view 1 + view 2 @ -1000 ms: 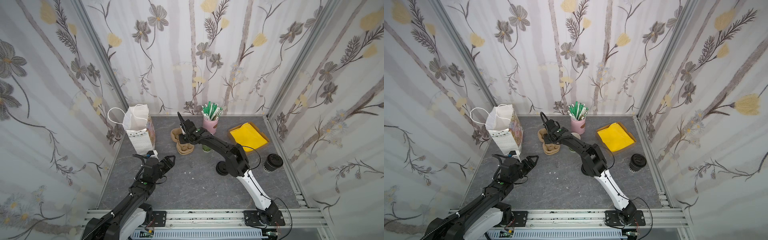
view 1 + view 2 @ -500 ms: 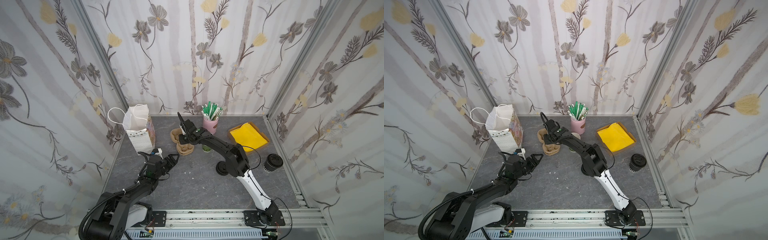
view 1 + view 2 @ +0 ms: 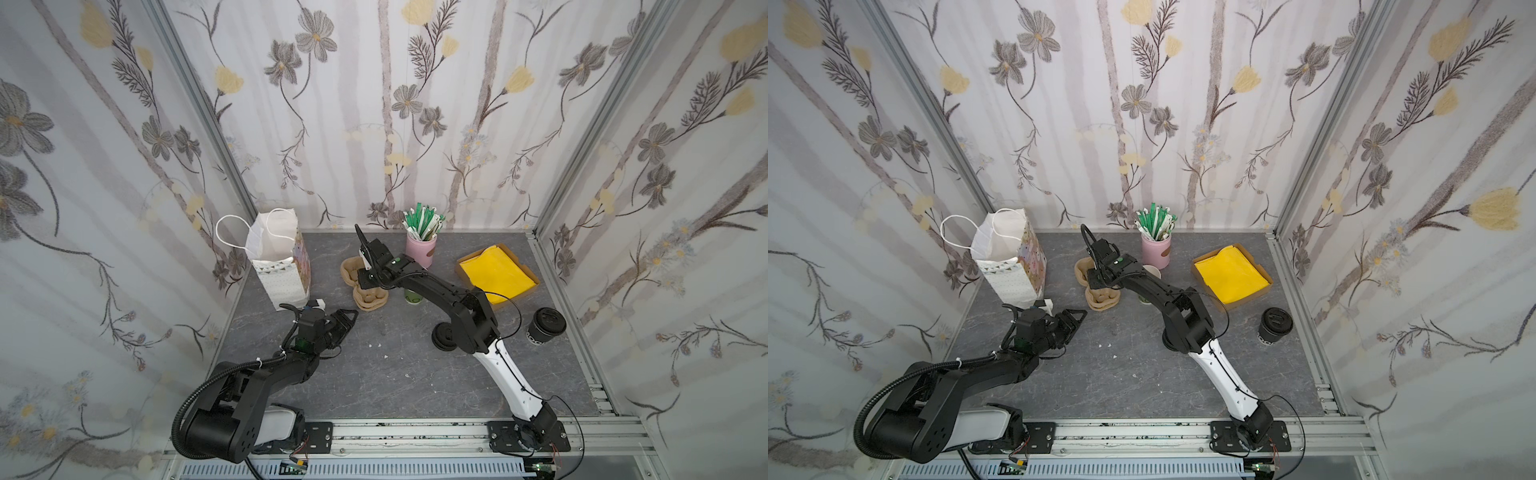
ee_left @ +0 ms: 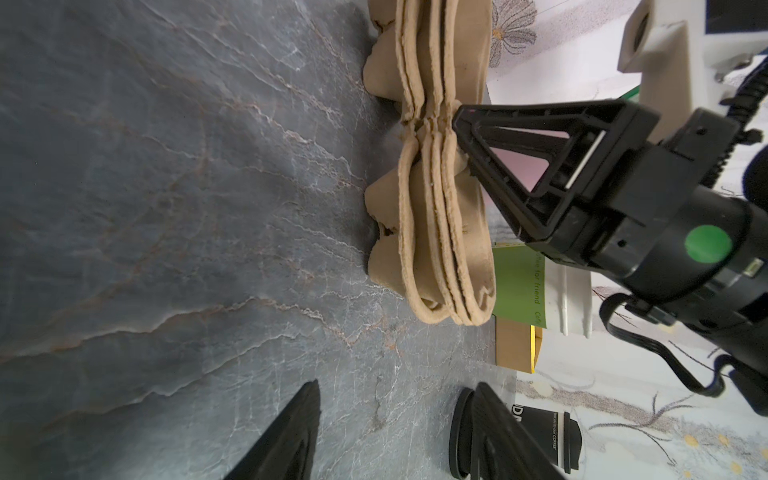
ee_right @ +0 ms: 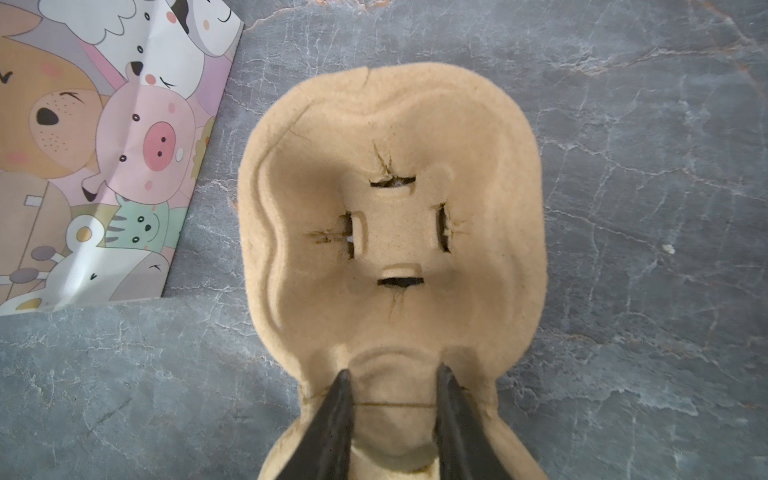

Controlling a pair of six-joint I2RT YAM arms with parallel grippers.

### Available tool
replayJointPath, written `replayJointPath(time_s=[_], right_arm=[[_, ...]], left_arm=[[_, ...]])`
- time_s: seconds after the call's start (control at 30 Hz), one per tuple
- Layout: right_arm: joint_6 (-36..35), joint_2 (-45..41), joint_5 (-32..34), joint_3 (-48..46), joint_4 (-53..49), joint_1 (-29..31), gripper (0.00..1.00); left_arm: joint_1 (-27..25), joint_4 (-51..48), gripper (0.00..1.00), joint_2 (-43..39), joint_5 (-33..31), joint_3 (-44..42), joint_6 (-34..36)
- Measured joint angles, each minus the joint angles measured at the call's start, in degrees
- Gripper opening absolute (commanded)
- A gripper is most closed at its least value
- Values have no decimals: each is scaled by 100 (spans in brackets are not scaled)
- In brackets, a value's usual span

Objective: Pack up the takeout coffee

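Note:
The takeout coffee (image 3: 546,326) (image 3: 1276,326), a dark cup under a black lid, stands alone at the right side of the table. In the left wrist view the cup (image 4: 548,436) shows beyond one finger. The white handled bag (image 3: 278,257) (image 3: 1009,259) stands open at the back left. My right gripper (image 3: 365,283) (image 3: 1096,284) (image 5: 394,370) points down onto a stack of brown pulp cup carriers (image 3: 368,293) (image 5: 390,232) and is shut on the top carrier's middle ridge. My left gripper (image 3: 351,319) (image 3: 1079,320) (image 4: 395,384) lies low over the table, open and holding nothing, pointing at the carriers (image 4: 432,187).
A pink holder of green-and-white sticks (image 3: 422,245) stands at the back. A cardboard tray of yellow napkins (image 3: 496,276) sits at the back right. A green-printed paper cup stack (image 3: 412,296) is beside my right arm, and loose black lids (image 3: 441,337) lie under its elbow.
My left arm has sunk lower and its gripper has slid a little right toward the carriers, its jaws narrower than before. The right arm has not moved.

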Motion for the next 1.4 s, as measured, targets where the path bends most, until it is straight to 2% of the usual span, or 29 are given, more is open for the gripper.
replayJointPath(time_s=[0.57, 1.4], right_arm=[[-13, 0, -37, 0, -11, -2, 29], [-87, 0, -105, 4, -61, -4, 29]], left_arm=[[-4, 35, 58, 708, 107, 490, -153], [-4, 35, 60, 984, 212, 752, -232]])
